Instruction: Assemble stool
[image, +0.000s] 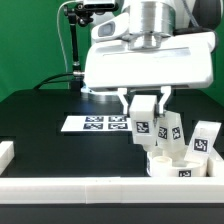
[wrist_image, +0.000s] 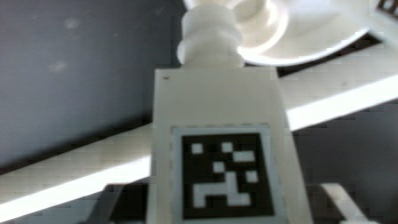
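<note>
Between the fingers of the claw (image: 146, 112) a leg (image: 143, 121) of the stool is held, pinched by its tagged block with the fingers closed against its two sides. In the wrist view the same leg (wrist_image: 221, 130) fills the middle of the picture: the square tag is nearest the camera, and the narrower peg end runs away from the claw toward the seat (wrist_image: 294, 30). The long axis of the held leg is therefore judged to run roughly upright, along the line of the fingers, with a marked lean.

Below and to the right of the claw, the round seat (image: 172, 163) rests on the counter (image: 40, 125). The peg tip is seen at or just over the seat's rim; whether it is touching or seated in a socket cannot be told. Two further legs (image: 172, 134) (image: 203, 142) stand up from the seat, just beside the held one on the exterior view's right. The coming move is judged to turn on this: the socket lies to the right of the peg, so a shift to the right is called for before the descent.

Behind the claw, the marker board (image: 95, 123) lies flat on the counter. White rails (image: 60, 188) border the working area.
</note>
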